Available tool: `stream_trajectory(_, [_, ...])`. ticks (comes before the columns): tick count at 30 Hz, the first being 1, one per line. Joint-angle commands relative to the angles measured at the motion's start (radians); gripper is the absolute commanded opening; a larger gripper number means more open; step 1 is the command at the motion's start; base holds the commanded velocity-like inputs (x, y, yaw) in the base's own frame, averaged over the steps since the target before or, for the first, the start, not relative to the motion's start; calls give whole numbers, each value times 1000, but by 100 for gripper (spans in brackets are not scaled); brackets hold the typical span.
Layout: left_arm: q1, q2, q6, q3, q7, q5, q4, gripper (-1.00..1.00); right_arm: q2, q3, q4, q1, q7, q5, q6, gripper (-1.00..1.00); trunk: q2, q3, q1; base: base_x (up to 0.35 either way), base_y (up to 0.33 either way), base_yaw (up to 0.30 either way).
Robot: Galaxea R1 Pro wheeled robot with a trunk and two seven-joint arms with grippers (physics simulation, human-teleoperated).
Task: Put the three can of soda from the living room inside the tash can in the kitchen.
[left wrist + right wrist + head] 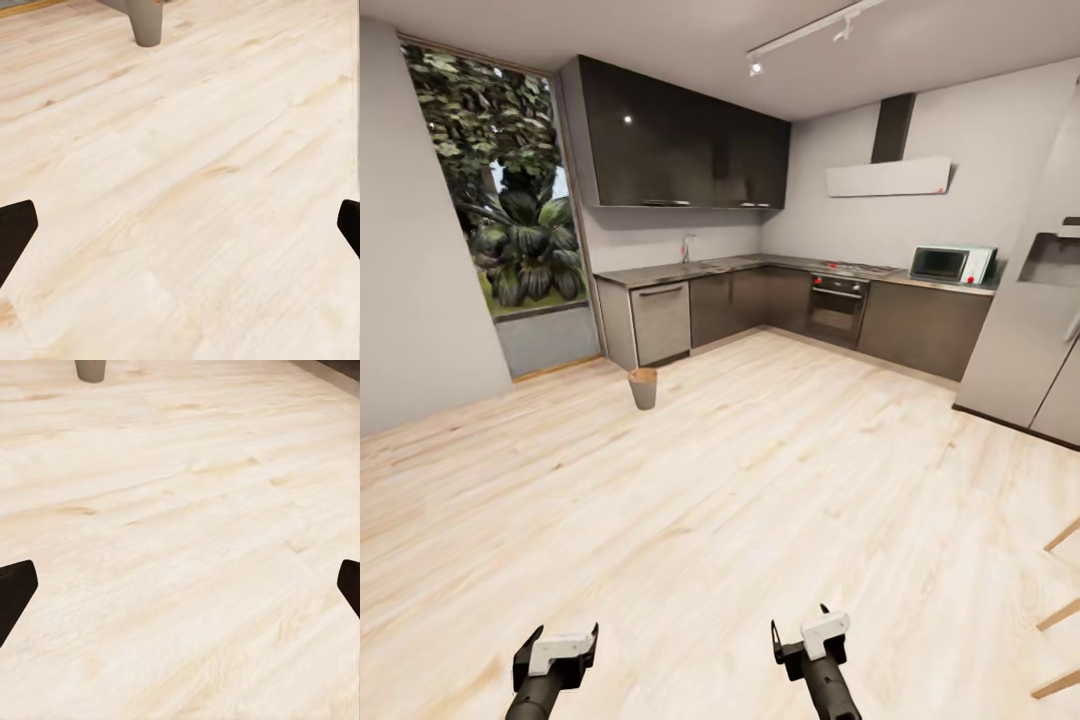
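I am in the kitchen, facing grey steel-fronted cabinets under a dark countertop. A small tapered grey trash can stands on the light wood floor in front of the cabinets' left end, far ahead of both arms. The soda cans are out of view. My left gripper hangs open low over the floor with nothing between its fingers, and the trash can lies far beyond it. Beside it, my right gripper is open and empty too, with the trash can at a distance.
A tall silver fridge stands at the right. An oven and a microwave sit in the far corner. A tall window with plants is at the left. Wooden legs reach in at the lower right. Wide wood floor lies ahead.
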Motion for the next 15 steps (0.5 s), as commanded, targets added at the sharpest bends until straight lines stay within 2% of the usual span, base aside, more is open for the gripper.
stream_trajectory(1, [0, 0, 0, 0, -7, 0, 0, 100, -4, 0, 0, 5, 0, 0, -2, 100, 0, 0, 0, 315, 109, 0])
stream_trajectory(6, [0, -1, 2, 1, -30, -1, 2, 100, -16, 0, 5, 32, 0, -1, -12, 100, 0, 0, 0, 315, 108, 0])
stream_trajectory(15, [0, -2, 1, -5, -35, 0, 28, 100, -19, -2, 35, 40, -2, -1, -26, 100, 0, 0, 0, 315, 107, 0])
